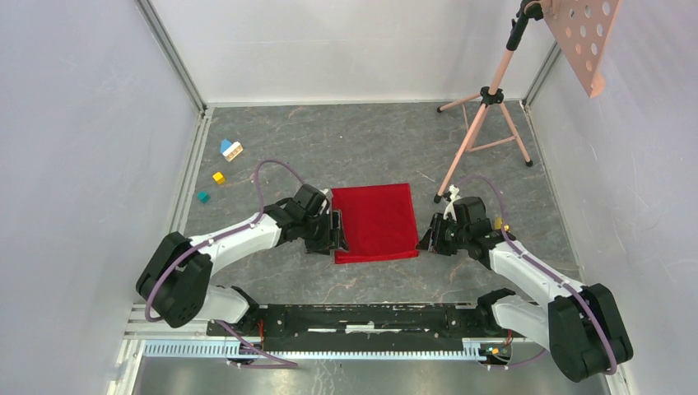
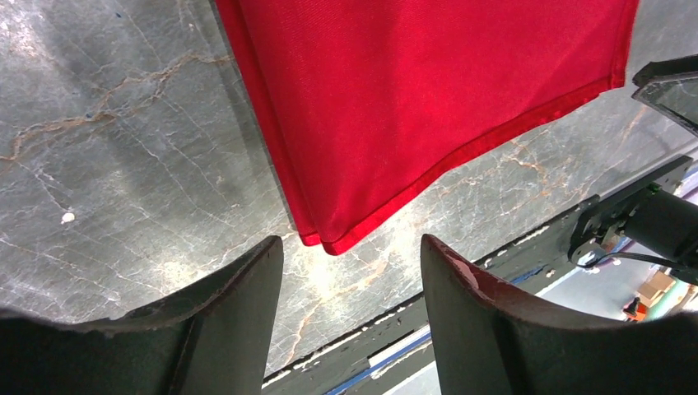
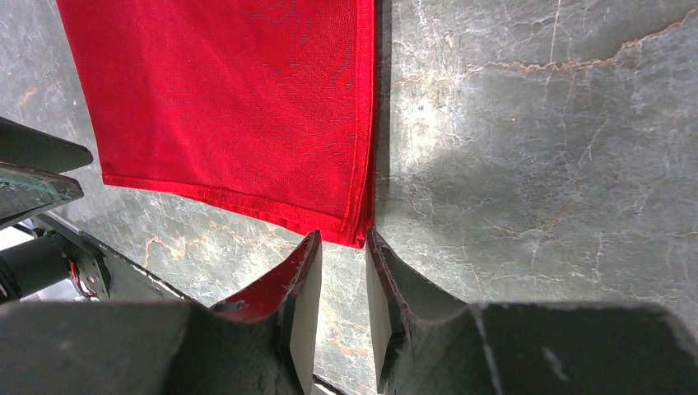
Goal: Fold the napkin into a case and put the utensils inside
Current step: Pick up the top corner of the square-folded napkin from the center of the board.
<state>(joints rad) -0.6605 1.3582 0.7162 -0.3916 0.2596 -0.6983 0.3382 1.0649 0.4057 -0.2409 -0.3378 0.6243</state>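
Note:
The red napkin (image 1: 374,220) lies folded flat into a rectangle on the grey marbled table. My left gripper (image 1: 337,233) is at its near left corner, low over the table. In the left wrist view the gripper (image 2: 352,243) is wide open and the napkin (image 2: 428,99) corner sits just beyond the fingertips. My right gripper (image 1: 430,239) is at the near right corner. In the right wrist view the gripper (image 3: 342,237) is open by a narrow gap, empty, with the layered napkin (image 3: 239,107) corner right at its tips. No utensils are in view.
Four small toy blocks (image 1: 231,150) lie at the far left. A pink tripod stand (image 1: 486,99) stands at the far right under a perforated panel (image 1: 584,37). White walls close both sides. The black arm rail (image 1: 362,317) runs along the near edge.

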